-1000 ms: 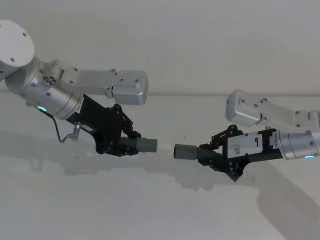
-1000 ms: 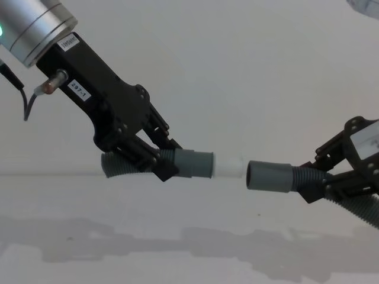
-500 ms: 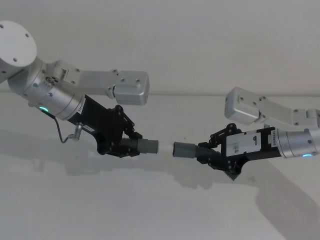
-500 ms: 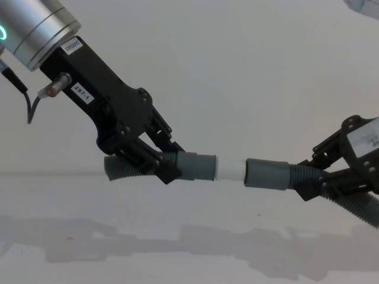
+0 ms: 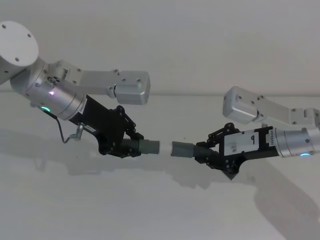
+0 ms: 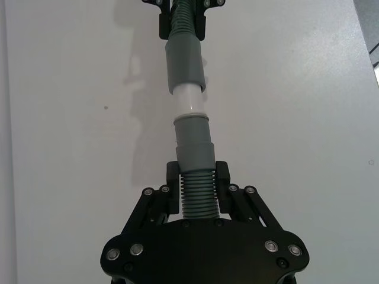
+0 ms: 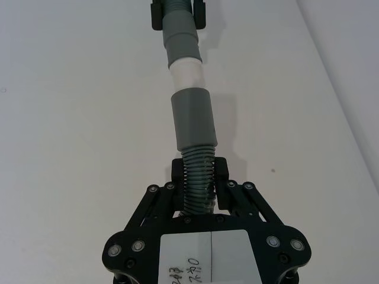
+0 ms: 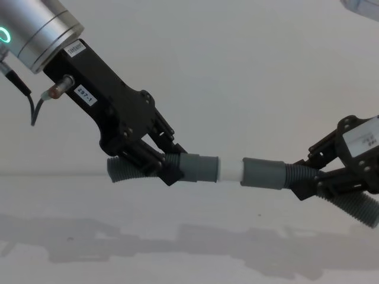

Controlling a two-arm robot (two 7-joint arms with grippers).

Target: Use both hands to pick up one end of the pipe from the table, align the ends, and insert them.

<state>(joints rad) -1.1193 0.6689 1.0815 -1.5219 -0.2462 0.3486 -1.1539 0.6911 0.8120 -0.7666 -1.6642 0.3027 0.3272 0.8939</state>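
Observation:
Both pipe pieces hang above the white table (image 5: 150, 210), end to end in one line. My left gripper (image 5: 131, 145) (image 8: 167, 168) (image 6: 197, 174) is shut on the ribbed part of the left piece (image 8: 124, 171). That piece's grey cuff (image 8: 199, 168) ends in a white tip (image 8: 230, 171). My right gripper (image 5: 204, 152) (image 8: 309, 180) (image 7: 199, 168) is shut on the ribbed part of the right piece (image 7: 198, 177). The open-mouthed cuff (image 8: 263, 173) (image 7: 193, 121) of that piece meets the white tip (image 7: 187, 74). Most of the tip shows between the two cuffs.
Grey shadows of the arms lie on the table below the pipe. The silver left wrist (image 8: 35, 26) with its green ring light reaches in from the upper left. The right arm's silver links (image 5: 250, 107) come in from the right.
The gap between the ends has closed. The right gripper brought its cuff leftward and the left gripper shifted slightly right, so the white tip now meets the open mouth.

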